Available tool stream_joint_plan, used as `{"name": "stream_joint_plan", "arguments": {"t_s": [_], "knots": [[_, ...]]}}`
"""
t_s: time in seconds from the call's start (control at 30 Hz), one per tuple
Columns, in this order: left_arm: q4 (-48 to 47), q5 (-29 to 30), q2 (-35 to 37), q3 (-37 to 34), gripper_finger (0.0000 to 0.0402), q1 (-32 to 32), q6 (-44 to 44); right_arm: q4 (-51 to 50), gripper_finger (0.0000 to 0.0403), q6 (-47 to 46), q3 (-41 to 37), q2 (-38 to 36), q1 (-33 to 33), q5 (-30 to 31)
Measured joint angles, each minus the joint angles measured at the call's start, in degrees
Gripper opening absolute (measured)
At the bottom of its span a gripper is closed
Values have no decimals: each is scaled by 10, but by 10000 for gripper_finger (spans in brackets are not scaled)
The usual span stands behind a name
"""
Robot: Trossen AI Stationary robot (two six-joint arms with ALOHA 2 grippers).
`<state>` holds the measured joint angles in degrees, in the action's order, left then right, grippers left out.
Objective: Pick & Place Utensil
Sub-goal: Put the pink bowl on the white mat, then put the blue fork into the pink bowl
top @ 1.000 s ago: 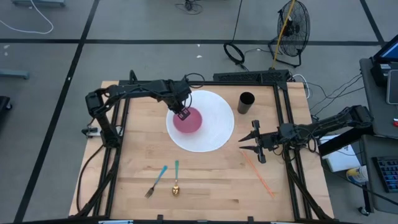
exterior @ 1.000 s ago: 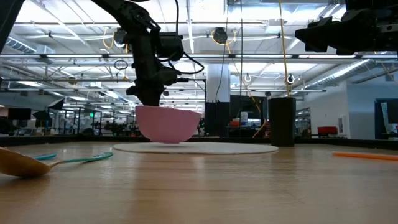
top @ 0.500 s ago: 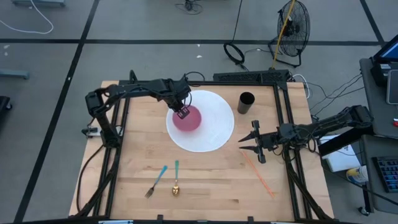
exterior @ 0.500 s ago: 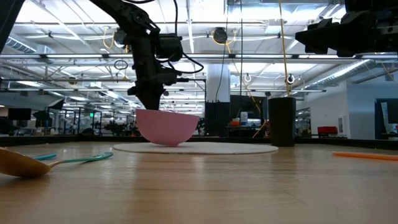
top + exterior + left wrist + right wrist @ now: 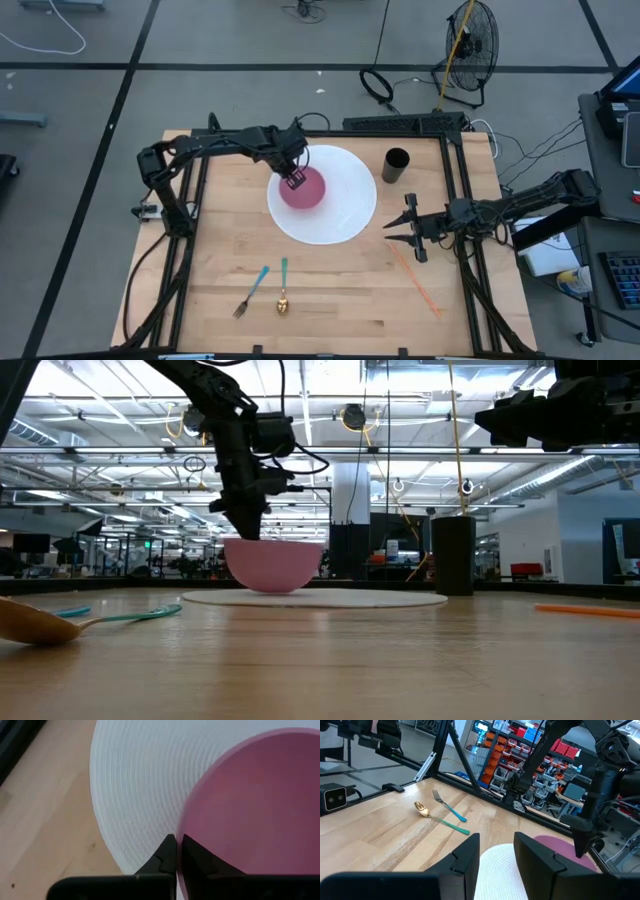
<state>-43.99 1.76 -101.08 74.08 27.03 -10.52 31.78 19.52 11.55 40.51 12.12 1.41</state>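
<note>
My left pincer (image 5: 295, 180) reaches over the far-left part of the bench (image 5: 330, 290) and pinches the rim of the pink bowl (image 5: 304, 190), one finger inside the rim and one outside, pressed tight on the thin wall. The bowl sits on the left half of the white plate (image 5: 345, 215); from table height, its bottom (image 5: 272, 567) meets the plate (image 5: 400, 599). My left wrist camera shows the bowl's wall (image 5: 250, 805) caught between the fingertips (image 5: 170, 851), with the ribbed plate (image 5: 135, 785) under and beside it.

My right pincer (image 5: 410, 232) waits at the right side of the bench, just off the plate's right edge, its fingers spread apart and holding nothing.

The utensils lie near the front edge, well apart from both arms: a fork with a blue handle (image 5: 251, 291) and, just beside it, a gold spoon with a teal handle (image 5: 283, 288). My right wrist camera sees the same fork (image 5: 447, 807) and spoon (image 5: 437, 817) side by side on the wood. A pair of orange chopsticks (image 5: 415, 279) lies in front of the right pincer. A black cup (image 5: 396, 166) stands upright just beyond the plate's far-right edge.
</note>
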Motion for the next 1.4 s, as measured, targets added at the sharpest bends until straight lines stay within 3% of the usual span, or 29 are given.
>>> {"name": "stream_joint_plan", "arguments": {"t_s": [0.3,0.63,0.83,1.03,1.4], "knots": [[1,7,0,0,39,0,1,-3,116,0,0,0,0,0],[-15,13,0,0,7,7,-1,-3,116,0,0,0,0,0],[-14,47,0,0,72,7,-7,-4,116,-6,0,0,0,0],[-14,43,0,0,137,7,-12,-4,116,-6,0,0,0,0],[4,42,11,0,181,7,-5,-5,116,-6,0,0,0,0]]}}
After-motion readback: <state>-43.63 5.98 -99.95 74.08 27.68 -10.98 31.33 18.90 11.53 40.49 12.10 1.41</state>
